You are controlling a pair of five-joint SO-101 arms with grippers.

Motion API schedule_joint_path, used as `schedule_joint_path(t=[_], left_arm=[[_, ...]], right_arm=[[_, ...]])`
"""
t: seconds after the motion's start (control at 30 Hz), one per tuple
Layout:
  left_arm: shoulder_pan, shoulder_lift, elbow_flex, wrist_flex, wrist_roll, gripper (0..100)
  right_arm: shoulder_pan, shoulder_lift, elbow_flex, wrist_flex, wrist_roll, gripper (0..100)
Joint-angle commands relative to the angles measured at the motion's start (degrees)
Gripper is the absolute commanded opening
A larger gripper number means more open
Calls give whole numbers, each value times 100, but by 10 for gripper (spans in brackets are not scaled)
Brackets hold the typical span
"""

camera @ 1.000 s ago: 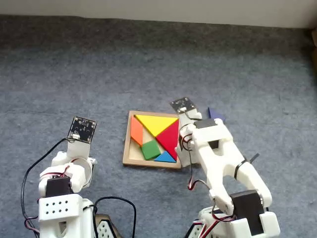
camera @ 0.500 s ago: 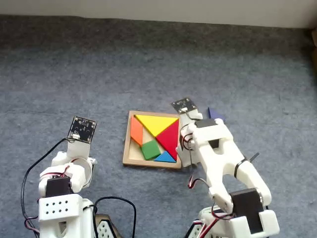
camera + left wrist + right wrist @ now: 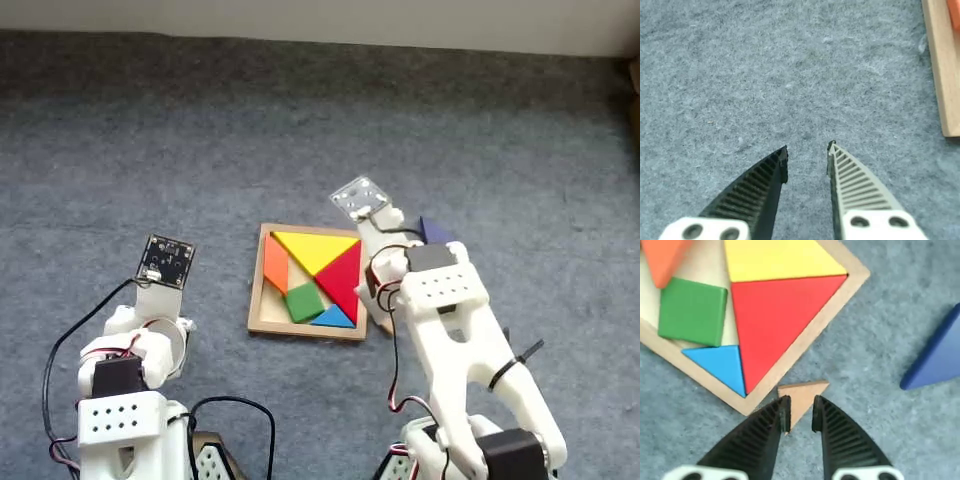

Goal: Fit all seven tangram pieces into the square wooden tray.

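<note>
Your right arm (image 3: 450, 310) has swung since a second ago, and its wrist end now sits closer to the far right corner of the tray (image 3: 258, 300). From above, that arm covers the tray's right rim and part of the dark blue piece (image 3: 435, 231). The blue piece is also cut off at the edge of the right wrist view. The right gripper (image 3: 801, 399) is narrowly parted, straddling the tip of a small tan triangle (image 3: 802, 390) that lies on the carpet (image 3: 200, 130) just outside the tray's rim. The yellow triangle (image 3: 315, 250), red triangle (image 3: 343, 278), orange piece (image 3: 275, 265), green square (image 3: 303, 302) and small blue triangle (image 3: 333, 317) sit in the tray, with bare wood between them. Your left gripper (image 3: 807, 150) hangs parted over bare carpet near the tray's edge, with open carpet around and beyond it
</note>
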Motion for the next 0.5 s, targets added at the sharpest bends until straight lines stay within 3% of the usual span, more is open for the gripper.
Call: schedule_joint_path(t=[0.0,0.13,0.3,0.47], left_arm=[[-66,-75,-40,-88,18,148],[-66,-75,-40,-88,18,148],[-66,-75,-40,-88,18,148],[-66,-75,-40,-88,18,148]], right_arm=[[-488,-242,-92,48,510,74],[-576,-242,-92,57,475,77],[-541,-233,-40,57,-668,159],[-541,-224,-22,22,-1336,228]])
